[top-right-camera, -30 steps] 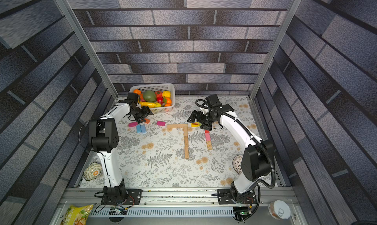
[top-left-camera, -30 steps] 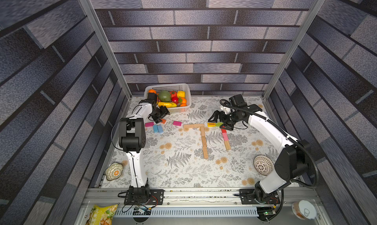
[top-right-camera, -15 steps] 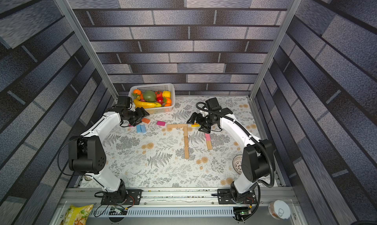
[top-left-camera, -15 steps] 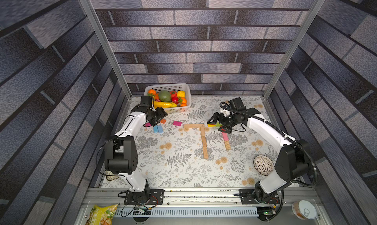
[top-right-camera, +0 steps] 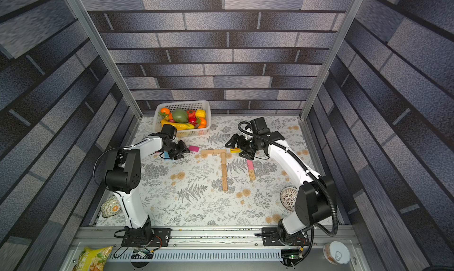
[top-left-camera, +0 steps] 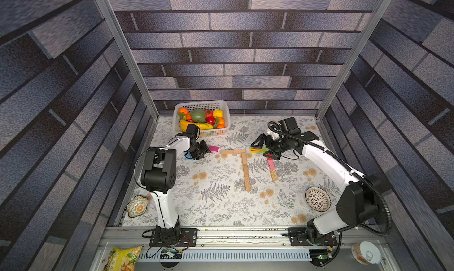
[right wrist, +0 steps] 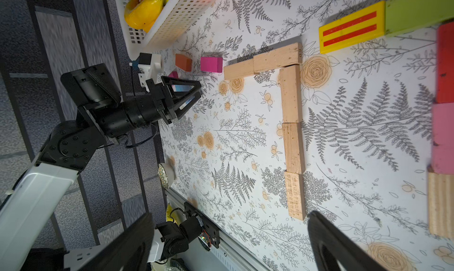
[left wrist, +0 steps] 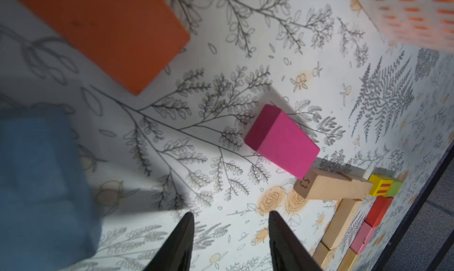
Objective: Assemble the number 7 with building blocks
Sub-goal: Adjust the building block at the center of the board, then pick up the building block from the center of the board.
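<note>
The number 7 lies mid-table as tan building blocks: a short bar and a long stem. My left gripper hangs low, open and empty, just left of a magenta block. An orange block and a blue block lie beside it. My right gripper stands wide open and empty over the yellow striped block and green block. A red block, pink blocks and a ridged tan block form a line to the right of the stem.
A white basket of toy fruit stands at the back, close behind the left gripper. A patterned dish sits front left, a woven bowl front right. A snack bag and a can lie off the mat.
My left gripper has moved right and forward, away from the basket and up to the magenta block, its elbow swinging. The right gripper has hardly shifted.
</note>
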Controlling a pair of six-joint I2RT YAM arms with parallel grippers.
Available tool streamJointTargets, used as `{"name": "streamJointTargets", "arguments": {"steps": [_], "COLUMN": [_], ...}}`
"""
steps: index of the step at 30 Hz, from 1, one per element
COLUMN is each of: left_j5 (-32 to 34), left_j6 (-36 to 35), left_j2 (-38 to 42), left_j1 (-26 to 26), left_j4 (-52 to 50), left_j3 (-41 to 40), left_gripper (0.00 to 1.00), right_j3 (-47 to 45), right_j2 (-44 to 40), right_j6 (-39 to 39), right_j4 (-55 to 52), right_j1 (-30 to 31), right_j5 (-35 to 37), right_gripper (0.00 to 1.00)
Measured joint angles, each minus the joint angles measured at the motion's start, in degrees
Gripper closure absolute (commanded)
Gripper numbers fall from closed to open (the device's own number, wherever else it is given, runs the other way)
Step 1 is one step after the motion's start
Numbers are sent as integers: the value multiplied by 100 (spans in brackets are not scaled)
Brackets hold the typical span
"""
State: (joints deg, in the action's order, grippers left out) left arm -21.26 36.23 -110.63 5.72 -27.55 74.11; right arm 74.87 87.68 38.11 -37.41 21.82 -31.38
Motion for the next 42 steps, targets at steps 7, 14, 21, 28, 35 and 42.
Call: {"name": "streamJointTargets", "arguments": {"steps": [7,14,21,28,35,42], "left_j5": [343,553,605,501,629,1073], "left_j6": [0,-24,42,660,1189,1453], "left_j2": [0,138,446,704,122,-623], "left_j1": [-415,-942,-1163,-848,-525,-446], "left_j4": [-212,-337,-479,-468,-509,-922], "left_j3": [4,-212,-385,-337,264,1158], "left_gripper": [49,49,30,26,26,27], "right_j3": [-74,57,474,533,533,531], "right_j2": [28,382,706,717,719,719], "right_j6": [44,44,44,68,83,-4], "right_j4": [2,-17,-44,-39,-28,-76], "right_j1": [2,120,376,431,431,378], "right_j5": [-2,0,0,0,2,22], "right_gripper": [3,3,3,3,3,3]}}
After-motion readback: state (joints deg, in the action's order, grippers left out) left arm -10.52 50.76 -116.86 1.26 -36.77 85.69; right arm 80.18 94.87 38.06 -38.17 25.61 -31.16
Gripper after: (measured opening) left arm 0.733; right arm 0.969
